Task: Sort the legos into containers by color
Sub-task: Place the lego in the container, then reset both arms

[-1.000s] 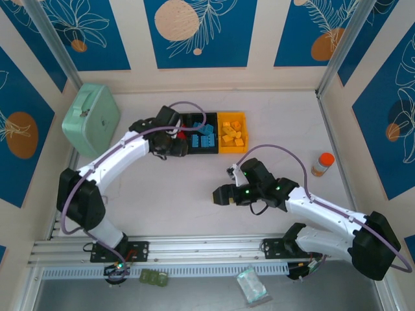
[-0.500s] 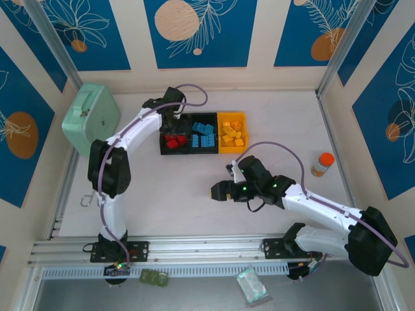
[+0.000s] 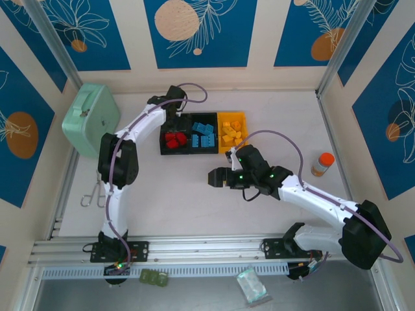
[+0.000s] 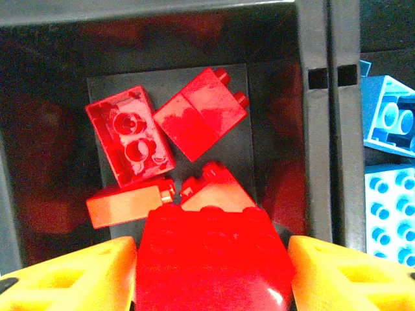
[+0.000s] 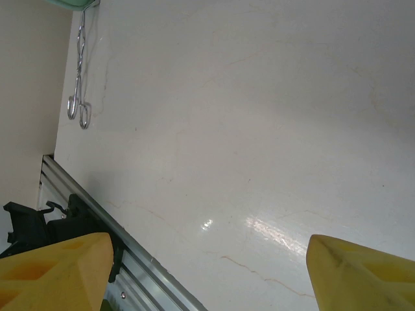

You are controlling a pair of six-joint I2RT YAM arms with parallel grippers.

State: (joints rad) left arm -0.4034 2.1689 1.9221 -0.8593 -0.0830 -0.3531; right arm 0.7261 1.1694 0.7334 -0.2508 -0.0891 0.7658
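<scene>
My left gripper [image 4: 211, 278] is opening to let go of a red lego [image 4: 211, 256] and hangs just above the left black container [image 3: 163, 144], seen from above at the left gripper [image 3: 173, 122]. Several red legos [image 4: 198, 116] lie on that container's floor. Blue legos [image 3: 204, 135] fill the middle black container [image 4: 318, 129], and yellow-orange legos [image 3: 231, 134] sit in the yellow container [image 3: 232, 150]. My right gripper [image 3: 217, 178] stands open and empty over bare table south of the containers, its yellow fingers [image 5: 55, 272] spread wide.
A mint-green case [image 3: 91, 118] sits at the back left. Metal forceps [image 5: 79, 107] lie near the left edge. An orange-capped bottle [image 3: 321, 164] stands at the right. The aluminium rail [image 3: 194, 249] runs along the near edge.
My left arm has swung back and stretched out, carrying the red lego to a spot over the left black container. My right gripper has drifted slightly toward the containers.
</scene>
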